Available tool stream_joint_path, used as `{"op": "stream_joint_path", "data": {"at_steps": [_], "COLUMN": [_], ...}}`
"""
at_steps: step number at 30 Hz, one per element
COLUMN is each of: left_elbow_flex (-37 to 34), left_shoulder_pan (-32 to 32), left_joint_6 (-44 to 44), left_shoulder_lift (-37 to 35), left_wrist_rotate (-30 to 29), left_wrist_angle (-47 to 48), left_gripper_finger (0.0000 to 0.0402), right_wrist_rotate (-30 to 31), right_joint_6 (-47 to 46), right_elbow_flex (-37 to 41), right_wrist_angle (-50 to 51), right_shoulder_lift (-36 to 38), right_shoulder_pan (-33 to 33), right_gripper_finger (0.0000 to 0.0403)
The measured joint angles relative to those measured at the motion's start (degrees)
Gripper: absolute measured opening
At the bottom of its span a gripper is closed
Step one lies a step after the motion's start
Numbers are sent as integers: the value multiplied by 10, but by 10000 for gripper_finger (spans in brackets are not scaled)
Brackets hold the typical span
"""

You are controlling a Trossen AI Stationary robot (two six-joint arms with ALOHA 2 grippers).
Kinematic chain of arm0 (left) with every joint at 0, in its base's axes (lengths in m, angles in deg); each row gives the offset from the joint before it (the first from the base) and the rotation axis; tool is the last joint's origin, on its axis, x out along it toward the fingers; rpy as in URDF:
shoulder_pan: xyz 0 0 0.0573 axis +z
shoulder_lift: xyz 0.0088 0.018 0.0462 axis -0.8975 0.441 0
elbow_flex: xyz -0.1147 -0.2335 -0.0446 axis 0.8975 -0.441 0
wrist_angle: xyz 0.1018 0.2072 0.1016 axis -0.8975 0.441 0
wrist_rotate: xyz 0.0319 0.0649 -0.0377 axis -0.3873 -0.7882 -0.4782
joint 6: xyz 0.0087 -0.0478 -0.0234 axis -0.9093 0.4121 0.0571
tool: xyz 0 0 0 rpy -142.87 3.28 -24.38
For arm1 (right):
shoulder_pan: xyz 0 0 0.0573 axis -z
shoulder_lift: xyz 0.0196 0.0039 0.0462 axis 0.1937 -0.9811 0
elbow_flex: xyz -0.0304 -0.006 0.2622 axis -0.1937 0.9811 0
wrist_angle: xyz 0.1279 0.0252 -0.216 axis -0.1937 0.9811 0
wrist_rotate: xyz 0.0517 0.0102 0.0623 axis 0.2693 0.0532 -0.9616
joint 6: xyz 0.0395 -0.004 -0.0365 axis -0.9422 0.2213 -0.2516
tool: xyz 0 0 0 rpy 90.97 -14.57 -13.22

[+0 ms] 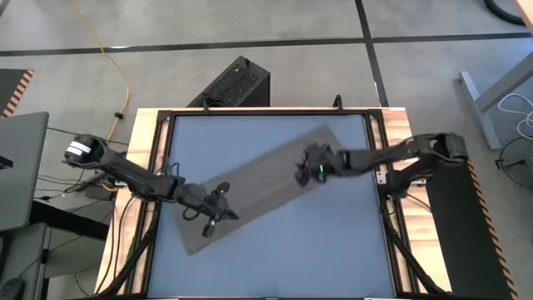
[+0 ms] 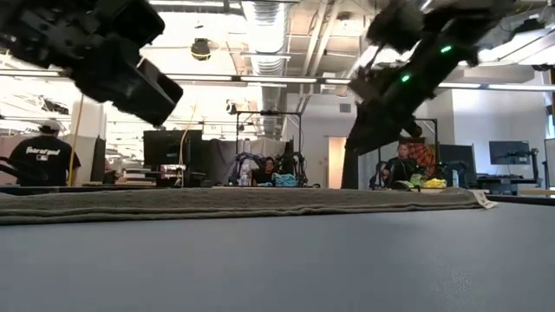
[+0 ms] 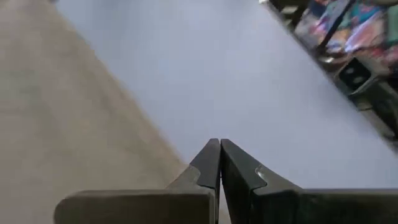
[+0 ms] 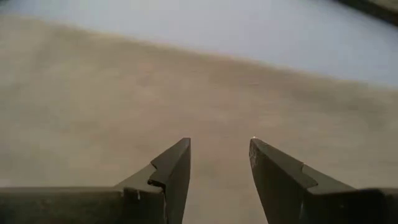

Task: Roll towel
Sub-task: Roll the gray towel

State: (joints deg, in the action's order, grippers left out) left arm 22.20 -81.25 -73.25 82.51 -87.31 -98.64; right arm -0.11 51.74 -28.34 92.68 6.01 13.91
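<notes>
The taupe towel (image 1: 258, 187) lies spread flat on the blue-grey table top (image 1: 316, 250). It runs slantwise from the near left to the far right. In the low view it is a low flat band (image 2: 243, 204) with a small white tag (image 2: 483, 201) at one end. My left gripper (image 1: 218, 208) is shut and hovers over the towel's near-left part, by its long edge (image 3: 93, 124). My right gripper (image 1: 306, 167) is open and hovers over the towel's far-right part (image 4: 205, 93). In the low view both grippers are clear above the cloth.
Dark frame rails (image 1: 162, 167) run along the table's left, right and far sides. A black box (image 1: 233, 83) stands on the floor beyond the far edge. Bare table top lies near and to the right of the towel. People (image 2: 39, 156) show in the room behind.
</notes>
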Motion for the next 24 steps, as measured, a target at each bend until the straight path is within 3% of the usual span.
{"op": "stream_joint_path", "data": {"at_steps": [5,9,13,17,24], "left_elbow_flex": [3,24,42,52,52], "left_shoulder_pan": [-29,-33,-27,-24,-24], "left_joint_6": [32,41,42,46,72], "left_shoulder_lift": [75,145,190,201,199], "left_wrist_rotate": [-35,-54,-80,-71,-39], "left_wrist_angle": [-59,-56,-57,-51,-16], "left_gripper_finger": [0,0,0,0,0], "right_wrist_rotate": [94,133,143,143,118], "right_joint_6": [-42,-26,11,9,11], "right_elbow_flex": [29,14,-27,-78,-123], "right_wrist_angle": [-124,-229,-275,-276,-242], "right_shoulder_lift": [-63,-150,-243,-308,-346], "right_shoulder_pan": [-143,-199,-216,-208,-211], "right_gripper_finger": [189,189,189,189,189]}}
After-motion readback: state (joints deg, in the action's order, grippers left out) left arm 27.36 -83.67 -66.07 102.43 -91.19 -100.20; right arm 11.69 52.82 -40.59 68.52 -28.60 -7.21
